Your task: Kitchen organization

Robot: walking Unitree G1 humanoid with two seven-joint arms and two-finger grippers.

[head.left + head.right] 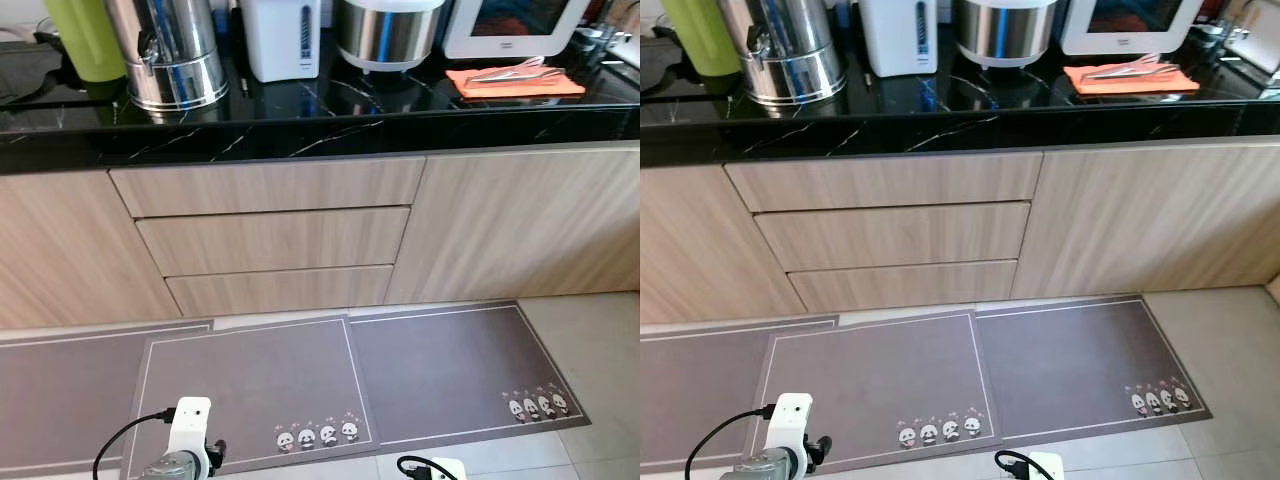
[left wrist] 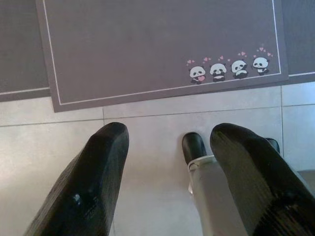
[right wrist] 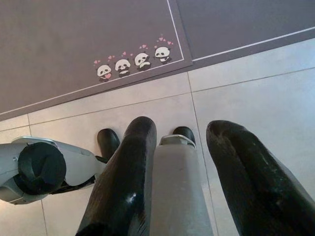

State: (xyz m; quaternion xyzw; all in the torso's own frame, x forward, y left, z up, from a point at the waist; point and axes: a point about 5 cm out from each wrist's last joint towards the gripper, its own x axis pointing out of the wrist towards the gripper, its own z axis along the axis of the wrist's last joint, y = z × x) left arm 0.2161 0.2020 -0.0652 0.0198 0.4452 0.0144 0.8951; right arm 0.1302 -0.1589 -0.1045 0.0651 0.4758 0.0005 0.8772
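Facing a black marble counter (image 1: 300,125) over wooden drawers (image 1: 270,240), both jaws hang apart, empty.

Even daylight; pale glare on the black countertop (image 1: 300,120); wrist views sharp beyond perhaps slightly soft near fingers.
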